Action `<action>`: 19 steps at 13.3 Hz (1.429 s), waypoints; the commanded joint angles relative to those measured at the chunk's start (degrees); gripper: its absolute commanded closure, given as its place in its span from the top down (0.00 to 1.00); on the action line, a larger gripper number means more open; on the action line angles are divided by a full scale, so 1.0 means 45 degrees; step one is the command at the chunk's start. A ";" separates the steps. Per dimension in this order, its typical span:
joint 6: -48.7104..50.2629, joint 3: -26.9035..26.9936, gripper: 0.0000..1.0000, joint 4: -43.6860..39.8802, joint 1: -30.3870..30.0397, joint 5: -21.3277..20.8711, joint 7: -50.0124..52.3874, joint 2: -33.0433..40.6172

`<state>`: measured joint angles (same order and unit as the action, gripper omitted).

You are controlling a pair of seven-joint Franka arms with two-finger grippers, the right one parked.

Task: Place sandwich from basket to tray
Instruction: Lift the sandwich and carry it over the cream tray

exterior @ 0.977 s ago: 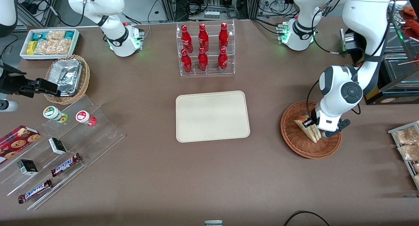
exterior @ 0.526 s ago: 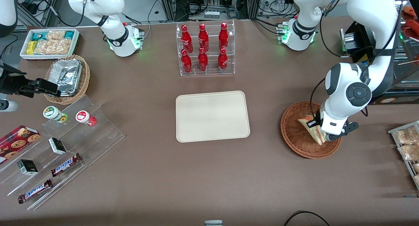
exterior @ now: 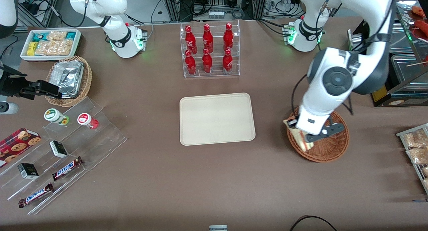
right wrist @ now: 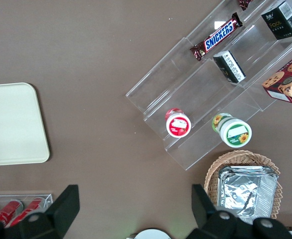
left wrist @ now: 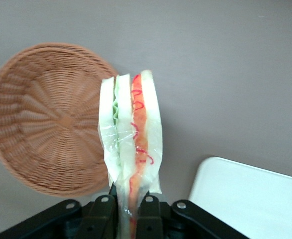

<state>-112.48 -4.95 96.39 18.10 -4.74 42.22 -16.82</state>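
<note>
My left gripper (exterior: 302,134) (left wrist: 132,203) is shut on the sandwich (left wrist: 130,137) (exterior: 298,137), a plastic-wrapped wedge of white bread with green and red-orange layers. It hangs lifted above the tray-side rim of the reddish-brown wicker basket (exterior: 329,147) (left wrist: 44,117), which holds nothing else that I can see. The cream tray (exterior: 216,118) (left wrist: 250,199) (right wrist: 11,124) lies bare at the table's middle, a short way from the basket toward the parked arm's end.
An acrylic rack of red bottles (exterior: 209,50) stands farther from the front camera than the tray. Metal trays and snack packets (exterior: 414,147) sit at the working arm's end. A foil-filled basket (exterior: 68,79), a white snack bin (exterior: 50,43) and acrylic steps with snacks (exterior: 63,150) lie toward the parked arm's end.
The left gripper has risen out of the basket with the sandwich and shifted toward the tray, from the basket's middle to over its tray-side rim.
</note>
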 commanded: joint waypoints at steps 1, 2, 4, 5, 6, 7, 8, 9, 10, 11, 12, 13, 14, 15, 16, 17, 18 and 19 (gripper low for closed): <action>0.0426 0.0123 0.00 -0.2040 0.1190 0.0561 0.0441 -0.1453; 0.0426 0.0123 0.00 -0.2354 0.1677 0.0564 0.0654 -0.1864; 0.0349 0.0143 0.00 -0.3037 0.2557 0.0564 0.0910 -0.2703; 0.0309 0.0123 0.00 -0.3485 0.2831 0.0583 0.0930 -0.3210; 0.0309 0.0123 0.00 -0.3934 0.3182 0.0584 0.0949 -0.3660; 0.0270 0.0123 0.00 -0.4171 0.3437 0.0584 0.0950 -0.4013; 0.0212 0.0084 0.00 -0.4212 0.3536 0.0622 0.0950 -0.4287; -0.0175 -0.0013 0.00 -0.4270 0.3769 0.0642 0.0930 -0.4560; -0.0701 -0.0110 0.00 -0.4310 0.3810 0.0661 0.0949 -0.4853; -0.1093 -0.0421 0.00 -0.4310 0.3869 0.0642 0.0988 -0.5049; -0.1233 -0.0598 0.00 -0.4310 0.3908 0.0642 0.0950 -0.5264; -0.1253 -0.0754 0.00 -0.4310 0.4024 0.0642 0.0892 -0.5421; -0.1234 -0.0775 0.00 -0.4291 0.4238 0.0642 0.0794 -0.5538; -0.1234 -0.0775 0.00 -0.4290 0.4472 0.0642 0.0716 -0.5675; -0.1253 -0.0775 0.00 -0.4290 0.4649 0.0623 0.0696 -0.5870; -0.1254 -0.0775 0.00 -0.4290 0.4747 0.0623 0.0696 -0.6046; -0.1273 -0.0775 0.00 -0.4290 0.4787 0.0584 0.0696 -0.6183; -0.1389 -0.0795 0.00 -0.4290 0.4865 0.0564 0.0657 -0.6261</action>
<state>-118.48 -8.91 79.10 39.27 -2.40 46.02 -43.22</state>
